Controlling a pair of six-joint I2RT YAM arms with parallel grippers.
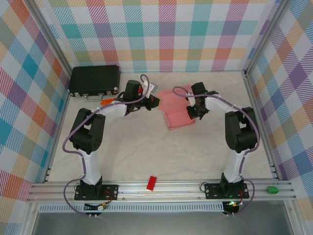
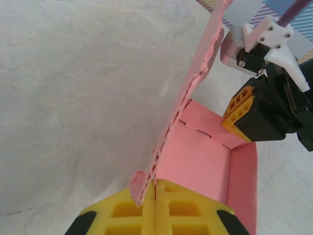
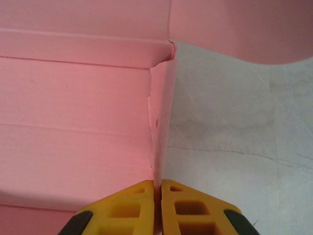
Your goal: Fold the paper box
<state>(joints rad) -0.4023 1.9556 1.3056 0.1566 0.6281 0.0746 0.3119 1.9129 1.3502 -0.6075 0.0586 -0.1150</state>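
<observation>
The paper box (image 1: 177,116) is a light-pink card sheet lying half folded in the middle of the table, between the two arms. My left gripper (image 1: 155,102) is at its left side, and in the left wrist view it (image 2: 155,188) is shut on the lower edge of a raised, tabbed side wall (image 2: 195,83). My right gripper (image 1: 192,112) is at the box's right side. In the right wrist view it (image 3: 159,188) is opening around a thin upright flap (image 3: 163,122) beside the flat pink panel (image 3: 73,122). The right gripper's yellow finger (image 2: 238,110) shows beyond the box's far wall.
A black case (image 1: 94,79) lies at the back left. A small red block (image 1: 151,182) rests on the front rail, and a green part (image 1: 272,189) sits at the rail's right end. Checkered walls close in the table on three sides.
</observation>
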